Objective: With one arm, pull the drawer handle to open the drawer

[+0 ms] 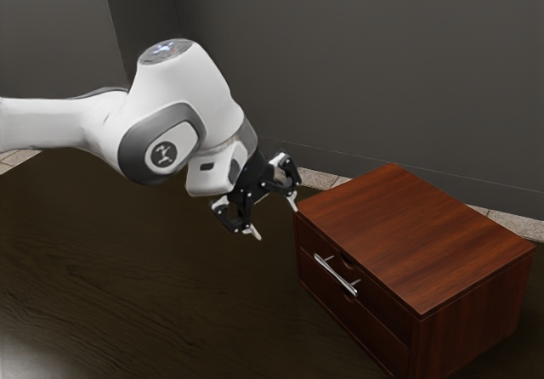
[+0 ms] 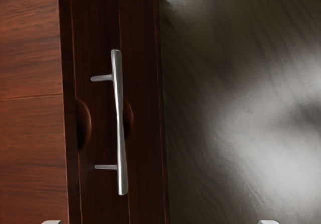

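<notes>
White arm entering from the exterior view's left, ending in a black tool. Tool released: fingers spread wide, grasping nothing. Hangs in the air above the dark wood-grain surface, just beside the upper front corner of the cabinet at that corner's left. One fingertip close to the corner; contact cannot be told.

Cabinet of reddish-brown wood, standing on the surface at the exterior view's right, near a grey wall.

Drawer in the upper part of the cabinet's front, its panel flush with the face, shut.

Handle: slim silver bar on two short posts, lying level across the front, right of the tool and lower, untouched and apart from both fingers.

Wrist view: handle ahead of the tool, running lengthwise along the dark front. Two posts joining bar to panel. Rounded recesses behind the bar on either side of its middle. Lighter cabinet top along one side of the front, surface along the other.
</notes>
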Available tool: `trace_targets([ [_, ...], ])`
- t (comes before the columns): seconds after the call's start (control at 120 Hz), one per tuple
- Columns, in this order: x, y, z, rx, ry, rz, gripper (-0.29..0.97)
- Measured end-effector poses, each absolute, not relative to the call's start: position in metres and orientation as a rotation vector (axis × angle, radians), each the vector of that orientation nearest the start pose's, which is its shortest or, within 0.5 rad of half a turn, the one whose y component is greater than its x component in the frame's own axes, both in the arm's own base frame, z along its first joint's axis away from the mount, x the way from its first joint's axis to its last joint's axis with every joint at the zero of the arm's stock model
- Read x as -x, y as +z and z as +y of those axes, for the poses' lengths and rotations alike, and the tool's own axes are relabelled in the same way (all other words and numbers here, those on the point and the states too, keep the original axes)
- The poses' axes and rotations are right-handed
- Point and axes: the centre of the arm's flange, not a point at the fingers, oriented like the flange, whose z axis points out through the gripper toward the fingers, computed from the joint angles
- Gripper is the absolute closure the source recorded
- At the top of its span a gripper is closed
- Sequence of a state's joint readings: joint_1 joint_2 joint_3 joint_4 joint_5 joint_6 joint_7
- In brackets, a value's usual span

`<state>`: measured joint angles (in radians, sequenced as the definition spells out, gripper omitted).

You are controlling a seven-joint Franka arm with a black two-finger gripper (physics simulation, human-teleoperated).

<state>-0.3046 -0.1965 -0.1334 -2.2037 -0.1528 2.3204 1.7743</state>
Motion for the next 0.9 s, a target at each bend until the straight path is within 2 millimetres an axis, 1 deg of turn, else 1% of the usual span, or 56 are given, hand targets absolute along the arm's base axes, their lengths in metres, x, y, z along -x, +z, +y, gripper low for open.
trace_targets([
  [0.1, -0.454, 0.498, -0.235, 1.421, -0.492, 2.628, 0.2],
  [0.217, -0.446, 0.487, -0.242, 1.406, -0.493, 2.644, 0.21],
  [0.417, -0.42, 0.475, -0.278, 1.325, -0.525, 2.701, 0.22],
  [0.45, -0.417, 0.471, -0.284, 1.318, -0.529, 2.711, 0.22],
  [0.525, -0.422, 0.45, -0.293, 1.336, -0.514, 2.728, 0.22],
  [0.575, -0.426, 0.441, -0.296, 1.35, -0.515, 2.725, 0.22],
  [0.9, -0.447, 0.421, -0.305, 1.427, -0.584, 2.653, 0.29],
])
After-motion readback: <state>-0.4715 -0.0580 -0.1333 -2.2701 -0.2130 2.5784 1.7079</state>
